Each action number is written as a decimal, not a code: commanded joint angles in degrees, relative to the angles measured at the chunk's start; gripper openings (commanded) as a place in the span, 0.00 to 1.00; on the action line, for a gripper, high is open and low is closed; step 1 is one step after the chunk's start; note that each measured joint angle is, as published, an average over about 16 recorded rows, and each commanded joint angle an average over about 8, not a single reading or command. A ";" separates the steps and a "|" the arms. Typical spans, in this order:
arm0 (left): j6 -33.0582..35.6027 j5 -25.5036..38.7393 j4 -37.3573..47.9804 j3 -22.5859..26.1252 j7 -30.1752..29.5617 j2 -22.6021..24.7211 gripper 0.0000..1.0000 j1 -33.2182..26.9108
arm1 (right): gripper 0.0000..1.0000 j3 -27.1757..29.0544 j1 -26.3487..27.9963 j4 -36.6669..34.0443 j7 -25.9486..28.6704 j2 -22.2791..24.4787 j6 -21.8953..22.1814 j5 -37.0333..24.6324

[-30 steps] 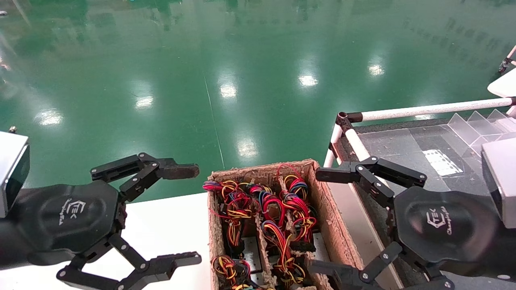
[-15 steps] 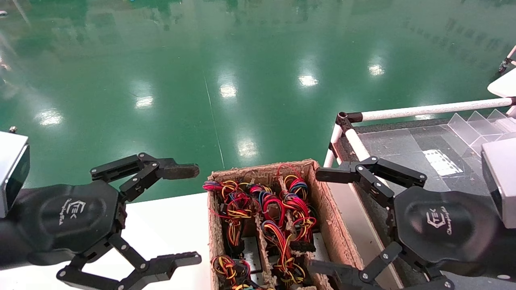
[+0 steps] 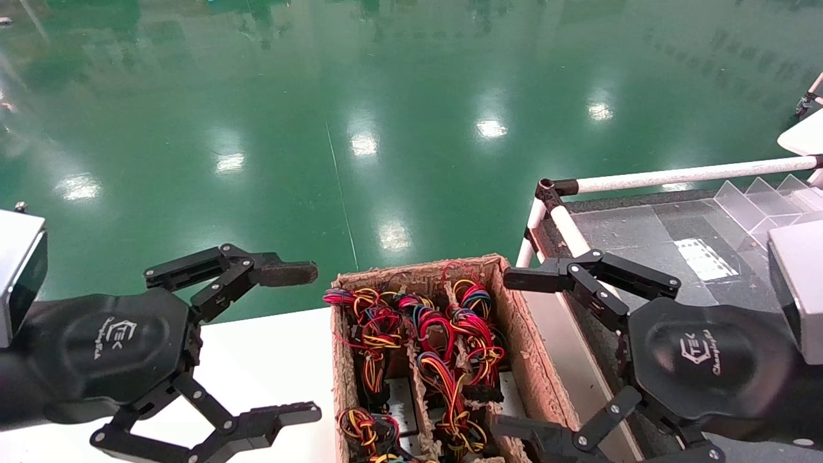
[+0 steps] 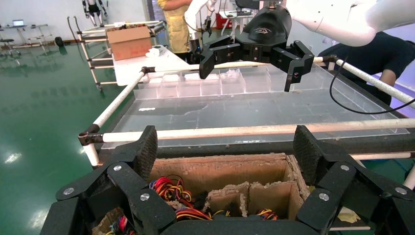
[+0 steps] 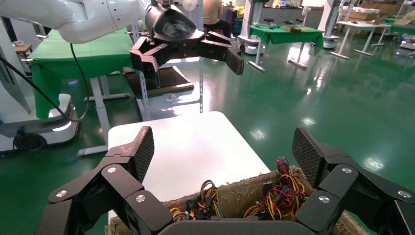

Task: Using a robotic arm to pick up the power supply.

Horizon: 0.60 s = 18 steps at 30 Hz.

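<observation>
Left hand (image 3: 299,344) wide open, empty, hovering over white worktop (image 3: 270,360) just left of cardboard box (image 3: 527,360). Right hand (image 3: 521,354) wide open, empty, hovering at box's right edge, over framed bench (image 3: 643,231). Box divided into compartments, packed with red, yellow, orange, blue wire bundles (image 3: 443,334). Power supply (image 3: 400,402) in box: only slivers of silver metal visible beneath wires; which unit is target cannot tell. Neither hand touching box or wires. Green floor (image 3: 386,96) beyond.
</observation>
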 commanded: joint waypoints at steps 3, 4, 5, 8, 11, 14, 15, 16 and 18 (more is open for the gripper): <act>0.00 0.00 0.00 0.00 0.00 0.00 1.00 0.00 | 1.00 0.00 0.00 0.00 0.00 0.00 0.00 0.00; 0.00 0.00 0.00 0.00 0.00 0.00 1.00 0.00 | 1.00 0.00 0.00 0.00 0.00 0.00 0.00 0.00; 0.00 0.00 0.00 0.00 0.00 0.00 1.00 0.00 | 1.00 0.00 0.00 0.00 0.00 0.00 0.00 0.00; 0.00 0.00 0.00 0.00 0.00 0.00 1.00 0.00 | 1.00 0.00 0.00 0.00 0.00 0.00 0.00 0.00; 0.00 0.00 0.00 0.00 0.00 0.00 1.00 0.00 | 1.00 0.00 0.00 0.00 0.00 0.00 0.00 0.00; 0.00 0.00 0.00 0.00 0.00 0.00 1.00 0.00 | 1.00 0.00 0.00 0.00 0.00 0.00 0.00 0.00; 0.00 0.00 0.00 0.00 0.00 0.00 1.00 0.00 | 1.00 0.00 0.00 0.00 0.00 0.00 0.00 0.00; 0.00 0.00 0.00 0.00 0.00 0.00 1.00 0.00 | 1.00 0.00 0.00 0.00 0.00 0.00 0.00 0.00; 0.00 0.00 0.00 0.00 0.00 0.00 1.00 0.00 | 1.00 0.00 0.00 0.00 0.00 0.00 0.00 0.00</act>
